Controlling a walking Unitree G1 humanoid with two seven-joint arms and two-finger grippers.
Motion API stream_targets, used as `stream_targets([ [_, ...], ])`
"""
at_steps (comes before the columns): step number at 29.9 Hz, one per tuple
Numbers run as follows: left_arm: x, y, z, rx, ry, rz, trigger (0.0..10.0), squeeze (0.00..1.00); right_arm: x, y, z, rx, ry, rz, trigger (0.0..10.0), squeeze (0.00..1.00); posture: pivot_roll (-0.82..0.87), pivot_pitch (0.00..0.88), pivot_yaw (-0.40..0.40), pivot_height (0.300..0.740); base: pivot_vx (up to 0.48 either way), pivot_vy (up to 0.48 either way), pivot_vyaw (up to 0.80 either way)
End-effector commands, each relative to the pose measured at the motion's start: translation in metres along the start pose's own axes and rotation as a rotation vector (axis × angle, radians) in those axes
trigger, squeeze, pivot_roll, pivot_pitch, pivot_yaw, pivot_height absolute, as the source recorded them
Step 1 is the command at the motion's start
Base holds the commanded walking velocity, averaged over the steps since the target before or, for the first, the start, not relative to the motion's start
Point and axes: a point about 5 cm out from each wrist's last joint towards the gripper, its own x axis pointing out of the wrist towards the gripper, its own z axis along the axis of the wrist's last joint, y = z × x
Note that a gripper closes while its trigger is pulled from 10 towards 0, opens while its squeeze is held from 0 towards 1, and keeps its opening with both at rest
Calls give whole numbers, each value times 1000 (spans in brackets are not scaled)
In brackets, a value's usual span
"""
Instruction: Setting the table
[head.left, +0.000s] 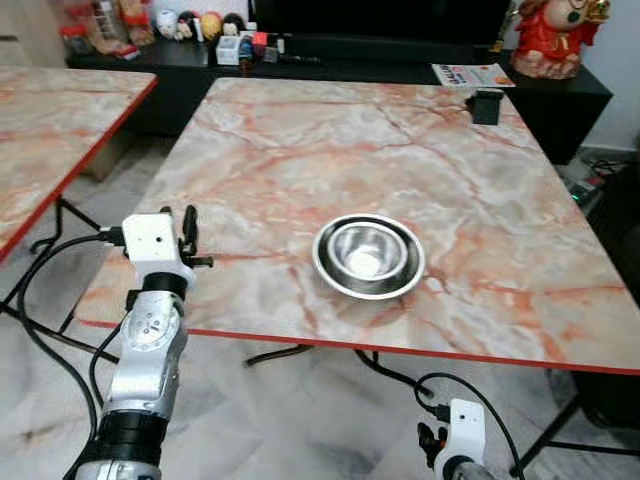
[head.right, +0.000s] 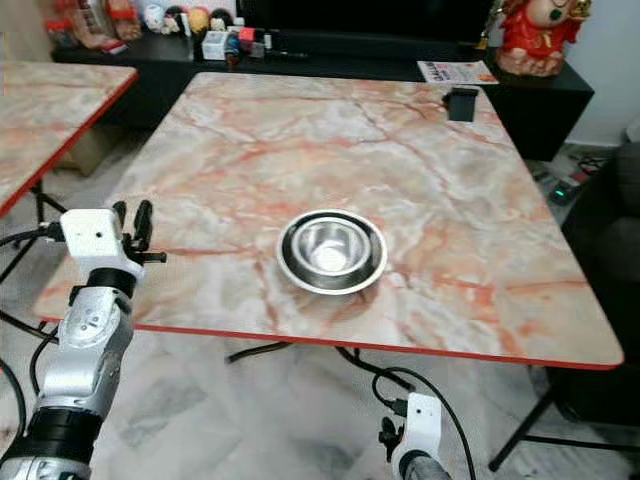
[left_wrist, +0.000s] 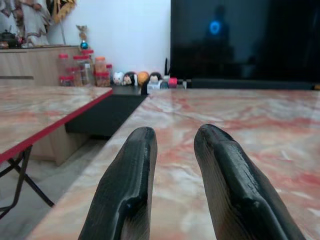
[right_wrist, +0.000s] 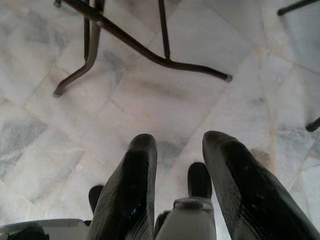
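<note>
A steel bowl (head.left: 366, 250) sits inside a shallow steel plate (head.left: 335, 278) on the marble table (head.left: 300, 150), a little right of the middle and toward the front edge. My left gripper (head.left: 188, 232) is raised at the table's front left corner, well left of the bowl. Its fingers (left_wrist: 135, 170) point across the tabletop, open, with nothing between them. My right arm (head.left: 458, 440) hangs below the front edge. The right gripper (right_wrist: 172, 142) points down at the tiled floor, open and holding nothing.
A second marble table (head.left: 50, 120) stands to the left across a narrow gap. A small black box (head.left: 487, 105) sits at the table's far right. Behind are a black TV cabinet (head.left: 560, 90), a magazine (head.left: 470, 73) and a red figurine (head.left: 548, 35). Table legs (right_wrist: 150, 52) cross the floor.
</note>
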Motion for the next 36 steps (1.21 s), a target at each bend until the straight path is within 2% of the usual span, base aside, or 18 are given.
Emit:
stream_targets([
  [1, 1, 5, 1, 2, -9, 9, 10000, 0, 0, 2, -3, 0, 11, 2, 10000, 0, 19, 62, -22, 740, 0, 382, 0],
  [17, -2, 15, -5, 24, 19, 4, 10000, 0, 0, 10, -5, 7, 16, 15, 10000, 0, 31, 65, -3, 740, 0, 388, 0],
  [25, -14, 30, -25, 77, 109, 9, 10000, 0, 0, 11, -5, 23, 14, 9, 10000, 0, 40, 101, 4, 740, 0, 391, 0],
  [33, -27, 32, -48, 113, 199, -25, 10000, 0, 0, 11, -6, 20, 17, 10, 10000, 0, 50, 109, -1, 740, 0, 391, 0],
  [36, -31, 29, -59, 135, 242, -74, 10000, 0, 1, 11, -4, 23, 13, 9, 10000, 0, 45, 122, -3, 740, 0, 387, 0],
])
